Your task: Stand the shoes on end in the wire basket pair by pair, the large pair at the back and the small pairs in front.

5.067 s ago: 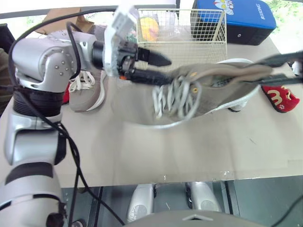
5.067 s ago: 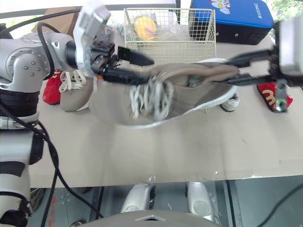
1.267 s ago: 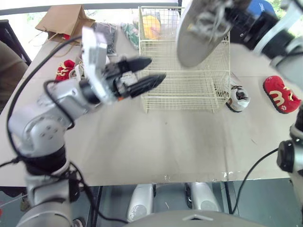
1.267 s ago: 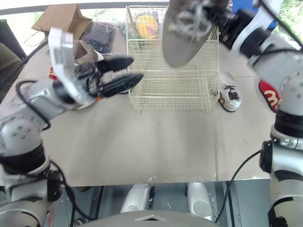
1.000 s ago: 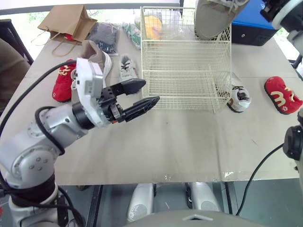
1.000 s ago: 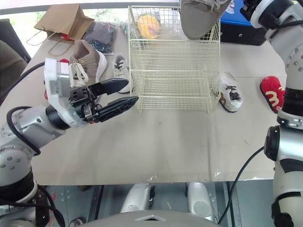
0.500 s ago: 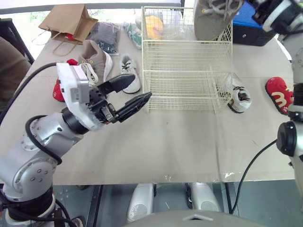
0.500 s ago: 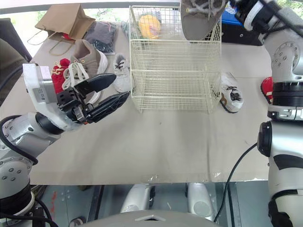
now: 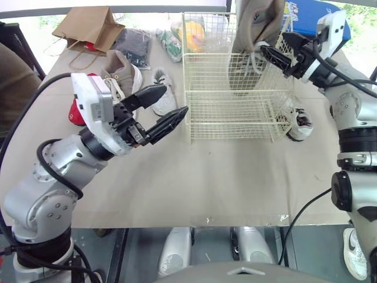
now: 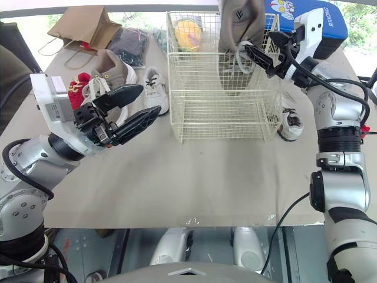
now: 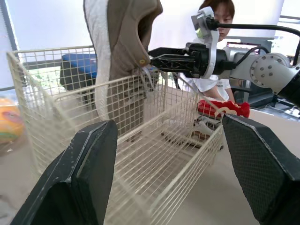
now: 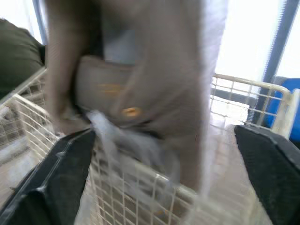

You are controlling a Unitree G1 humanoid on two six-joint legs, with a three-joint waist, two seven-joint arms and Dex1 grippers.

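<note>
Left eye view: I see the large taupe shoe standing on end at the back of the wire basket, rising above the rim. My right gripper is at its laces, jaws released. My left gripper hovers over the table near the basket's front left corner, jaws spread.

Left wrist view: a red small shoe lies beyond the basket.

Right wrist view: the fingers stand wide apart on either side of the shoe.

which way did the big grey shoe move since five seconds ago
Yes. The big grey shoe has gone from lying across in front of the wire basket to standing on end inside it.
</note>
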